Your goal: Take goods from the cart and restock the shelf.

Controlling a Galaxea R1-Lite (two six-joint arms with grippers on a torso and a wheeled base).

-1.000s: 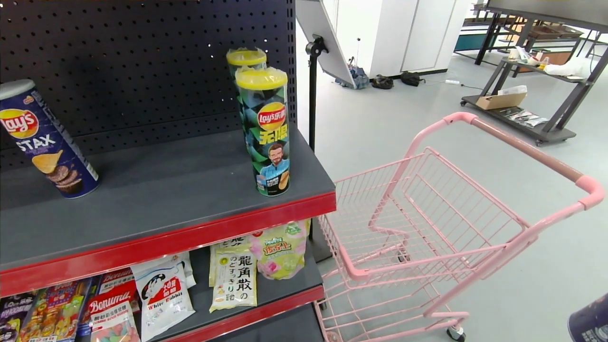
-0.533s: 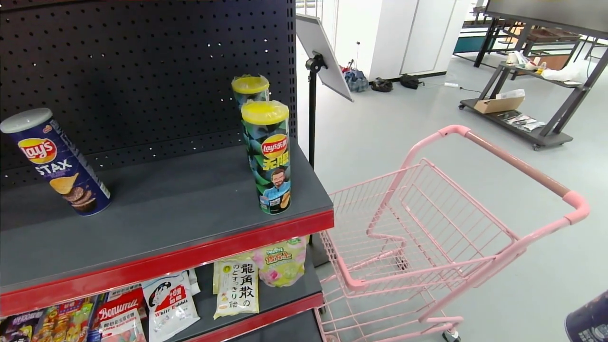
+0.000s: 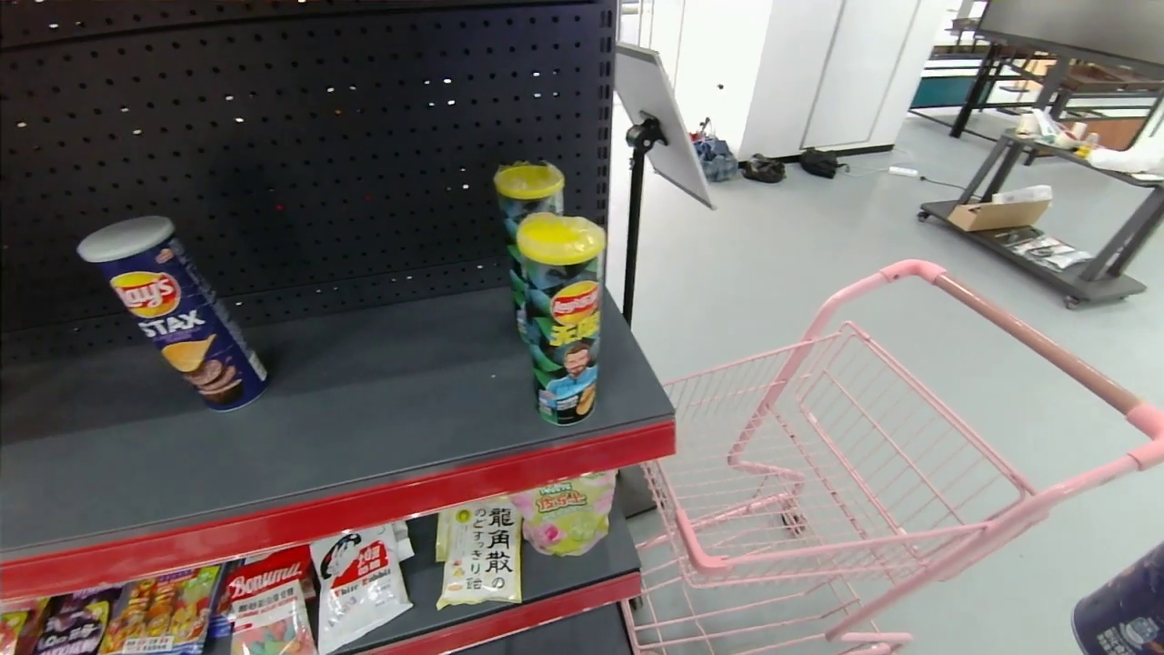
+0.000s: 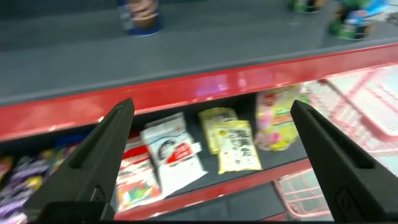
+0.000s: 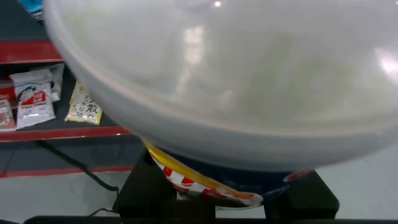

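Note:
A dark blue chip can with a clear lid point(image 5: 217, 81) sits close up in the right wrist view, and my right gripper point(image 5: 217, 196) is shut on its lower part. The same can point(image 3: 1123, 609) shows at the head view's lower right corner, beside the pink cart point(image 3: 909, 509). On the grey upper shelf point(image 3: 364, 428) stand a blue can point(image 3: 173, 314) at the left and two green cans with yellow lids point(image 3: 562, 318) at the right end. My left gripper point(image 4: 211, 109) is open, in front of the shelf's red edge point(image 4: 205, 87).
The lower shelf point(image 3: 546, 569) holds several snack bags point(image 3: 359, 578). A white board on a black stand point(image 3: 650, 127) rises just behind the shelf's right end. A low trolley with a cardboard box point(image 3: 1000, 214) is far back on the open grey floor.
The head camera has swung, so the whole picture has shifted right and down. The cans on the shelf and the cart have not visibly moved; the held can has moved with me.

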